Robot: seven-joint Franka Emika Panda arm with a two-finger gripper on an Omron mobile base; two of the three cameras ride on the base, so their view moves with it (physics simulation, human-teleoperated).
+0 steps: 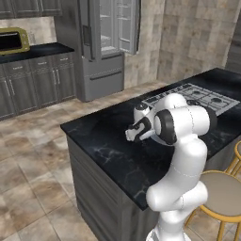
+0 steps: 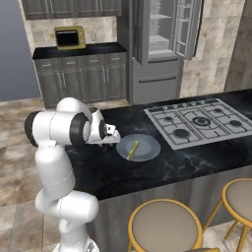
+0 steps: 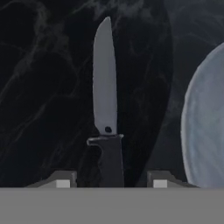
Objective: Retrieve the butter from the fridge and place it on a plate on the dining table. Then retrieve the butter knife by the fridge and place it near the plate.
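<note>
The butter knife (image 3: pixel 105 87), with a grey blade and a dark handle, lies on the black marbled dining table (image 1: pixel 103 141) just left of the plate (image 3: pixel 205 122). My gripper (image 3: pixel 111 180) hangs over its handle. The fingertips (image 3: pixel 61 179) stand apart on either side of the handle, with a gap to it on each side. The gripper (image 2: pixel 114 138) sits low beside the pale plate (image 2: pixel 150 146), and the olive-yellow butter (image 2: pixel 133 150) lies on that plate. In the left base view my arm hides most of the plate behind the gripper (image 1: pixel 134 134). Far behind stands the grey fridge (image 2: pixel 162 44), its doors open.
A gas cooktop (image 2: pixel 197 120) is set into the table to the right of the plate. Gold-framed stools (image 2: pixel 165 226) stand at the near edge. The wall counter with a yellow toaster oven (image 2: pixel 69 37) runs left of the fridge (image 1: pixel 103 47).
</note>
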